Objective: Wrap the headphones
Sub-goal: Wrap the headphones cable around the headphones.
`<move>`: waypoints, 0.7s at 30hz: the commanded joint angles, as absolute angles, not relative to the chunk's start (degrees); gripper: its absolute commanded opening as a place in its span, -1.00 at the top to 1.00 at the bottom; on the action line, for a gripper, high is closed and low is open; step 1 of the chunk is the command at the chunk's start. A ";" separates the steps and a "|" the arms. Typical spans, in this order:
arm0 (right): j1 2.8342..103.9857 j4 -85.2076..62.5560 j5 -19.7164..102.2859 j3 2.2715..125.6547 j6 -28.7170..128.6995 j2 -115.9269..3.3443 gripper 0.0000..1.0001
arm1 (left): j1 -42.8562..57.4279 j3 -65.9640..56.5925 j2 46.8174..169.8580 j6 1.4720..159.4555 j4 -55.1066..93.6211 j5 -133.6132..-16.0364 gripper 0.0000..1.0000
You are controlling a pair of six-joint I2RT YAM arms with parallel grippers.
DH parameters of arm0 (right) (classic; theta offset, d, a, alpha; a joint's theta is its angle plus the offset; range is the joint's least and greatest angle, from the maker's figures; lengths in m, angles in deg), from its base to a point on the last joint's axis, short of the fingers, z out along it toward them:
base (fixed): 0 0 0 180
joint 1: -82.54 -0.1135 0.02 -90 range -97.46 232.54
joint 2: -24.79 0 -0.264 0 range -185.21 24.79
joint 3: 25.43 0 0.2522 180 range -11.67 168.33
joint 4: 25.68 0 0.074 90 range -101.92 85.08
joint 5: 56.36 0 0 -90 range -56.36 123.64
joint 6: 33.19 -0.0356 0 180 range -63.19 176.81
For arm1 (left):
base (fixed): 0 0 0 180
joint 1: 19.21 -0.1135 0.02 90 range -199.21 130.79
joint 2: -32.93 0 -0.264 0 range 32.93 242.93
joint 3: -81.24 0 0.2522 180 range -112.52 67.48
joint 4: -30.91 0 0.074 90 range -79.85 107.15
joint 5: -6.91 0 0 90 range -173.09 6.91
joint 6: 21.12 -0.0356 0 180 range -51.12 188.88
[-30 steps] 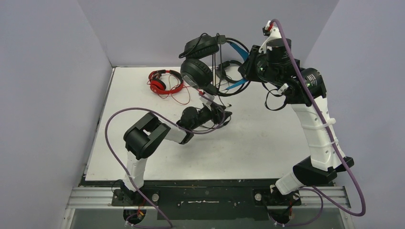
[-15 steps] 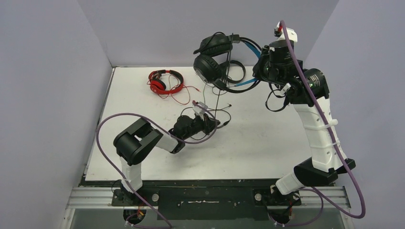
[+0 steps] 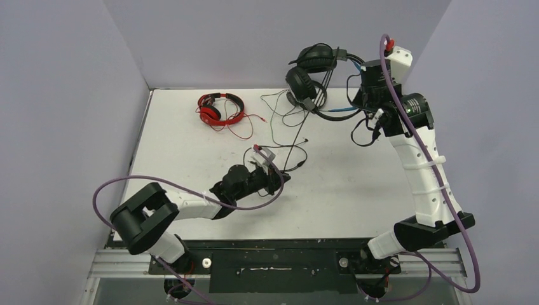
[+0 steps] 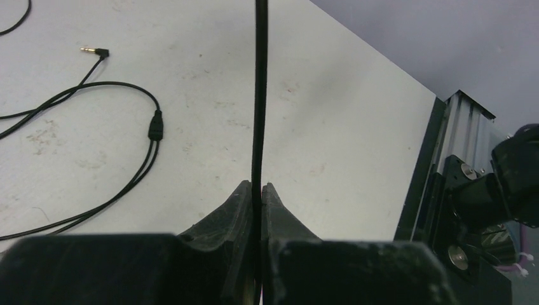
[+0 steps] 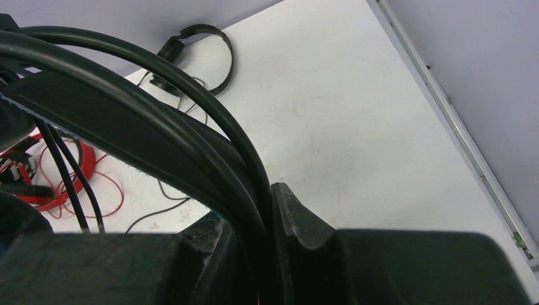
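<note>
Landmark: red over-ear headphones with a red cord [image 3: 220, 108], flat on the white table top [image 3: 356, 190] toward its far left, cord trailing loose beside them.

Black headphones with a blue-lined headband [image 3: 305, 82]: off the table, up in the air to the right of the red pair, close to the back wall. Ear cups hang to the left of the wrist.

Right gripper [image 5: 251, 210]: fingers clamped narrow on the headband, which fills the gap between them.

Thin black cable [image 4: 259, 95]: runs taut from the raised pair down to a spot nearer the arm bases than the red pair and to its right.

Left gripper [image 3: 278, 178]: low over the table there, fingertips nipped together on that cable with no gap showing.

More slack cable [image 4: 154, 127] lies in loops on the table next to the left gripper, its gold-tipped jack plug [image 4: 95, 52] lying flat.

All-black headphones [image 5: 169, 47]: on the table, apart from the red pair; seen from the right wrist and the top camera.
</note>
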State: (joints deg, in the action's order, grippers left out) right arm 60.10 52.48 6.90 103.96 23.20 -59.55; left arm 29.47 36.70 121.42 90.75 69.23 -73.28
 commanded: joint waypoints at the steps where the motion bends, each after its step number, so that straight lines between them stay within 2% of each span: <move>1: 61.68 45.09 1.85 101.38 16.20 -56.86 1.00 | 33.14 35.48 113.41 85.93 56.41 -76.66 1.00; 13: 64.82 45.34 -4.04 93.51 11.37 -56.51 1.00 | 38.78 32.68 97.91 82.33 35.30 -78.76 1.00; 21: 66.12 45.04 -4.50 87.98 9.34 -55.67 1.00 | 42.89 29.07 94.79 81.14 25.84 -77.06 1.00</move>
State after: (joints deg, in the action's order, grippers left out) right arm 64.87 51.87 -0.18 88.99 14.63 -59.44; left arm 40.60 32.44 95.85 82.64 33.21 -78.57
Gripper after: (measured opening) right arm 0.138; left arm 0.029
